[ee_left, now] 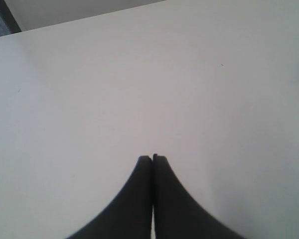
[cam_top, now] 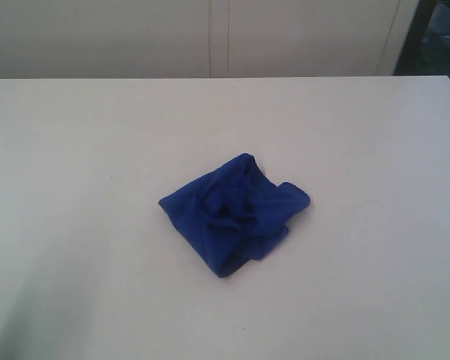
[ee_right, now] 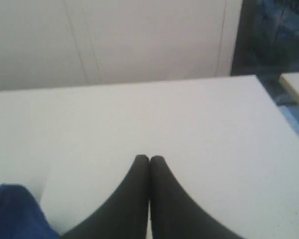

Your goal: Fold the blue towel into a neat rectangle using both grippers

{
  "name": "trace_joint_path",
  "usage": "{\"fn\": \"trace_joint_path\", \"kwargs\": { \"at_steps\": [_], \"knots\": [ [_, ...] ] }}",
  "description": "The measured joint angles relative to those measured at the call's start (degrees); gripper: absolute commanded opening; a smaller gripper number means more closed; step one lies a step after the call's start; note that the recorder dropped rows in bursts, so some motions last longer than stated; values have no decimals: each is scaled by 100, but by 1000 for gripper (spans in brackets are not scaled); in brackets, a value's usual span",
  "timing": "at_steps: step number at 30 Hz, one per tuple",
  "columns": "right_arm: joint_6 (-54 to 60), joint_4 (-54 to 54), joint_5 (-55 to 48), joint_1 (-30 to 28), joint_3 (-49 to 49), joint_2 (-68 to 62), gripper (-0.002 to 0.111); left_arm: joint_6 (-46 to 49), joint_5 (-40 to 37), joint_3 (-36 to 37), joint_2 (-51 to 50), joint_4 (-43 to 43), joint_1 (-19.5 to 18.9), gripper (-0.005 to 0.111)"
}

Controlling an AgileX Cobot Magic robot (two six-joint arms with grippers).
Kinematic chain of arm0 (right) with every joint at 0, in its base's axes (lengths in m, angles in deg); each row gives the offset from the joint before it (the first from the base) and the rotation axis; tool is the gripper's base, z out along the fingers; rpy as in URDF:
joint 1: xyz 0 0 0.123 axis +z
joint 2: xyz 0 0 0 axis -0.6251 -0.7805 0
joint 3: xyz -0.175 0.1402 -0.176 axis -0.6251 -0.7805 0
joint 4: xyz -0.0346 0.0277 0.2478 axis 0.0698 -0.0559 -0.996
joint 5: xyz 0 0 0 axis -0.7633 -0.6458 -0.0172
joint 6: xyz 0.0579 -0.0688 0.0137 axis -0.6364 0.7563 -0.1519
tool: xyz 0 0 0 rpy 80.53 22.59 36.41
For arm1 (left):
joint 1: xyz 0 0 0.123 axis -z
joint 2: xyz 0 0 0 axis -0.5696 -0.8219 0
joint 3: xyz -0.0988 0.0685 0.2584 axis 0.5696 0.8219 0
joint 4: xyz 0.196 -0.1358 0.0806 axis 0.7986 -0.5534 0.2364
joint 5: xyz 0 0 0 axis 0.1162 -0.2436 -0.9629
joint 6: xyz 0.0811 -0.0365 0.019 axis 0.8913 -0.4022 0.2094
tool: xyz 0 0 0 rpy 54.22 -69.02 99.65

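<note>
1. One deep royal-blue, fuzzy cloth towel [cam_top: 234, 216], crumpled into a lumpy heap with folds and a dark hollow in its middle. It is not spread flat.
2. The towel lies on one plain white flat worktop [cam_top: 75, 225], near the middle and a little right of centre in the exterior view.
3. Two black pincer grippers, one in each wrist view.
4. Left gripper [ee_left: 152, 158]: jaws pressed together tip to tip, nothing between them, bare white worktop below.
5. Right gripper [ee_right: 149, 158]: jaws closed tight, gripping nothing. One blue edge of the towel shows at the border of its view, apart from the fingertips.
6. Behind the worktop is one pale panelled wall [cam_top: 210, 37] with vertical seams, and one dark upright post [cam_top: 418, 34] at its right end.
</note>
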Motion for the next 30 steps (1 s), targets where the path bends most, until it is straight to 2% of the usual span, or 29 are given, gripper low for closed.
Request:
{"fn": "trace_joint_path", "kwargs": {
  "at_steps": [7, 10, 14, 16, 17, 22, 30],
  "knots": [
    [224, -186, -1820, 650, 978, -1381, 0, 0, 0, 0, 0, 0, 0, 0],
    [1706, -1752, -2618, 986, 1534, -2420, 0, 0, 0, 0, 0, 0, 0, 0],
    [4722, -4684, -2955, 1350, 1849, -3389, 1, 0, 0, 0, 0, 0, 0, 0],
    [5587, -5485, -3097, 1469, 2016, -3752, 9, 0, 0, 0, 0, 0, 0, 0],
    [5844, -5711, -3122, 1515, 2104, -3899, 16, 0, 0, 0, 0, 0, 0, 0],
    [6158, -6015, -3050, 1737, 2481, -4547, 40, 0, 0, 0, 0, 0, 0, 0],
    [6400, -6137, -2650, 1911, 2798, -5152, 43, 0, 0, 0, 0, 0, 0, 0]
  ]
}}
